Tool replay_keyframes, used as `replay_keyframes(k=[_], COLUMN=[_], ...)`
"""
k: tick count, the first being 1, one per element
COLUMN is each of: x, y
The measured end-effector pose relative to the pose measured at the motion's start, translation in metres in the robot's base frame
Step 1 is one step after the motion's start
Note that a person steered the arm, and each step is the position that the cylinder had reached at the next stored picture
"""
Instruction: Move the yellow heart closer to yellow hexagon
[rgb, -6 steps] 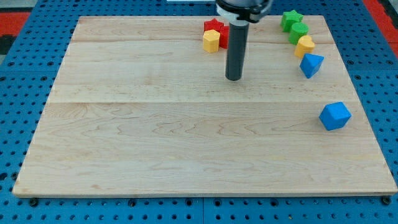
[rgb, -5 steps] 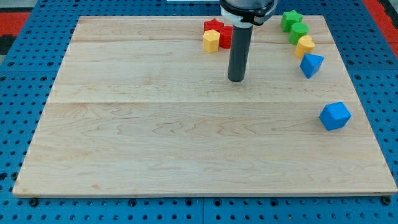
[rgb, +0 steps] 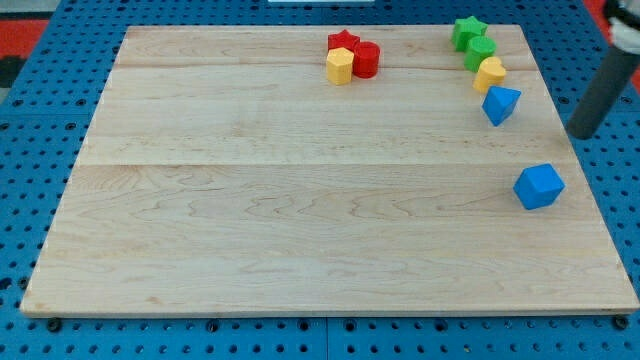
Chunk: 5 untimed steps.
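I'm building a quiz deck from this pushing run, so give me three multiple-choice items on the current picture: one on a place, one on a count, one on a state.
1. Where is my tip?
A. Between the red blocks
B. At the view's right edge, right of the blue blocks
C. At the view's bottom left

2. How many green blocks are on the board?
A. One
B. Two
C. Four

3. What does the yellow heart touch?
A. The yellow hexagon
B. Nothing
C. A green block

Answers:
1 B: the rod ends at the board's right edge, right of the blue wedge-like block and above the blue cube.
2 B: a green star and another green block sit at the top right.
3 C: the heart abuts that second green block, while the yellow hexagon lies far left beside the red blocks.
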<state>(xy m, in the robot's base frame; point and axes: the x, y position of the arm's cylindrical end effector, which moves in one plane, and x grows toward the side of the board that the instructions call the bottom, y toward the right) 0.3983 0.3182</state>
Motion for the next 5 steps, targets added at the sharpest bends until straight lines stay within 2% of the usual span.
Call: replay_keyframes(k=[1,2,3,5], x=[-0.009,-0.062,-0.086,-0.099], y=[0.001,0.007,0.007,0.008])
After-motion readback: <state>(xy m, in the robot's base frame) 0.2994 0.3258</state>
